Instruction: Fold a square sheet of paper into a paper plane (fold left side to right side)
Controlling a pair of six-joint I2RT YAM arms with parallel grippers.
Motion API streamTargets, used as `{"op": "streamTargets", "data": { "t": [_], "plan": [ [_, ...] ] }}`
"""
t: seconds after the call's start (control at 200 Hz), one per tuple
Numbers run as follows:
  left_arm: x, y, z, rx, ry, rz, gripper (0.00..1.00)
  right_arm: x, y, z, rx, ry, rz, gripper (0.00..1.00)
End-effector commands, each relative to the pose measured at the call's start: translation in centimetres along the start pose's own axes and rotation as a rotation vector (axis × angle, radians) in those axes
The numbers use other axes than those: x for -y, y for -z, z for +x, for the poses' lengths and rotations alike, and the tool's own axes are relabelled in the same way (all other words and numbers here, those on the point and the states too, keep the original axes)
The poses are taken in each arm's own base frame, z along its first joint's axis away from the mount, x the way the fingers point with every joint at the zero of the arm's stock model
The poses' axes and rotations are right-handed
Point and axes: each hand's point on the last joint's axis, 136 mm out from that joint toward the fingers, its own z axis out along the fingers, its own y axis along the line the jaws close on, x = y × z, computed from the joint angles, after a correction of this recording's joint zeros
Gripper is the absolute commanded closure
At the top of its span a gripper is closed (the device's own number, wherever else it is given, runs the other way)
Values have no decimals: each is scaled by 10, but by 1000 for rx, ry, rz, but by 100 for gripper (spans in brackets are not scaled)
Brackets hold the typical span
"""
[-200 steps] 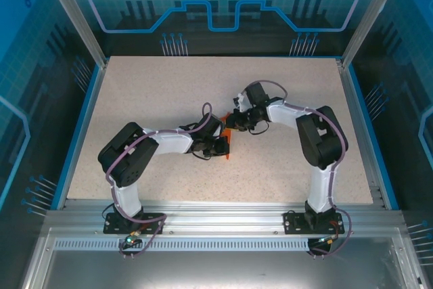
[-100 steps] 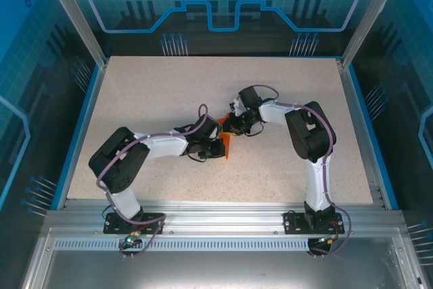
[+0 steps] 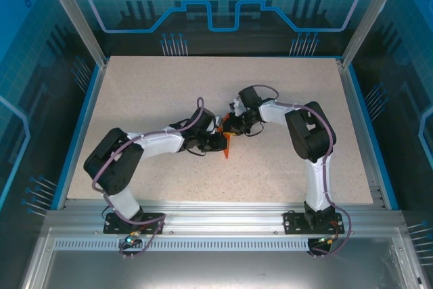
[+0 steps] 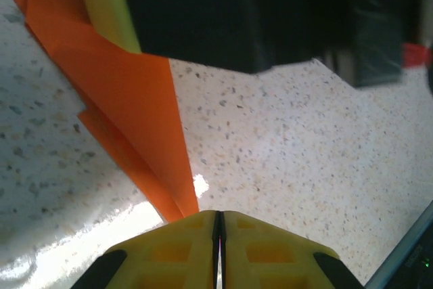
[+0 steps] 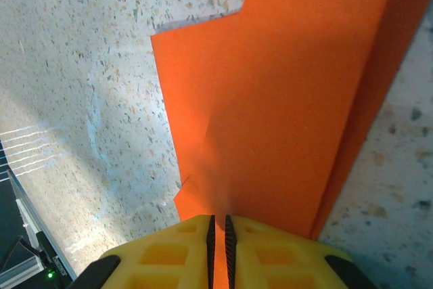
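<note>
The square sheet of paper [image 3: 227,147] is orange-red and folded into a narrow pointed shape, lying mid-table between the two grippers. My left gripper [image 3: 219,141] sits at its left side. In the left wrist view its yellow jaws [image 4: 218,216] are pressed together, and the paper's [image 4: 139,109] pointed end runs down to the left fingertip. My right gripper [image 3: 234,128] is at the paper's far end. Its jaws [image 5: 218,220] are slightly apart on top of the paper, with orange showing in the slit.
The speckled beige table [image 3: 149,99] has a blue rim [image 3: 80,120] on the left and right. Metal frame posts [image 3: 74,15] and blue-lit panels stand around it. Both arm bases are bolted to the aluminium rail [image 3: 223,218] at the near edge.
The right arm has swung a little to the left with the paper. The left arm's elbow has drifted left, and its jaws have eased slightly while staying at the paper's tip.
</note>
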Motion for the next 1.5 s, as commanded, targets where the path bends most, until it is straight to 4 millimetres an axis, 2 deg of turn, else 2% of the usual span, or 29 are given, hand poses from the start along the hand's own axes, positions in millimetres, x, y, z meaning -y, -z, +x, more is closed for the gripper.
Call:
{"op": "streamTargets", "data": {
  "t": [0.0, 0.195, 0.43, 0.6, 0.845, 1.145, 1.496],
  "plan": [
    [22, -5, -14, 2, -57, 97, 87, 23, -13, 13, -40, -27, 94, 84],
    [24, -15, -15, -13, -64, 114, 87, 24, -14, 14, -44, -25, 96, 84],
    [1, -33, -11, -40, -54, 36, 87, 22, -13, 14, -45, -22, 92, 84],
    [-10, -41, 0, -75, -45, 5, 88, 22, -13, 13, -43, -19, 98, 84],
    [-25, -46, 27, -137, -58, -47, 88, 24, -12, 13, -45, -20, 109, 84],
    [-16, -39, 38, -109, -93, 12, 89, 28, -13, 13, -48, -44, 107, 84],
    [-20, -40, 55, -145, -113, -19, 89, 31, -14, 14, -63, -53, 116, 84]
  ]
}}
